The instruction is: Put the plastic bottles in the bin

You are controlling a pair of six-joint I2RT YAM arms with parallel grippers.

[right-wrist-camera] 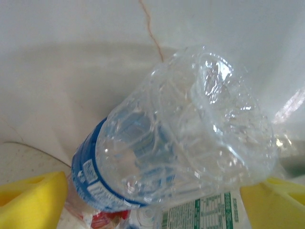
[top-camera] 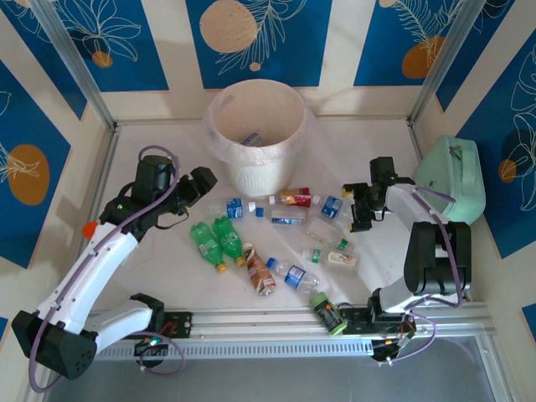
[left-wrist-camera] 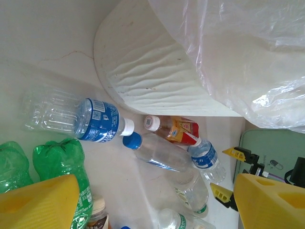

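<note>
right tool [top-camera: 354, 207] open around bottle [right-wrist-camera: 176, 143] | to be closed at the clear base end (clear wall may be dented easily), then carried to bin [top-camera: 251, 174] | left tool [top-camera: 203, 181] open, empty

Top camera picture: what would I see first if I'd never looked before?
Probably the big round cream-white ribbed bin with its plastic liner, standing at the back of the table. Then the jumble of small plastic bottles lying in front of it, especially two bright green ones on the left. A mint-green rounded case sits at the right edge.
</note>
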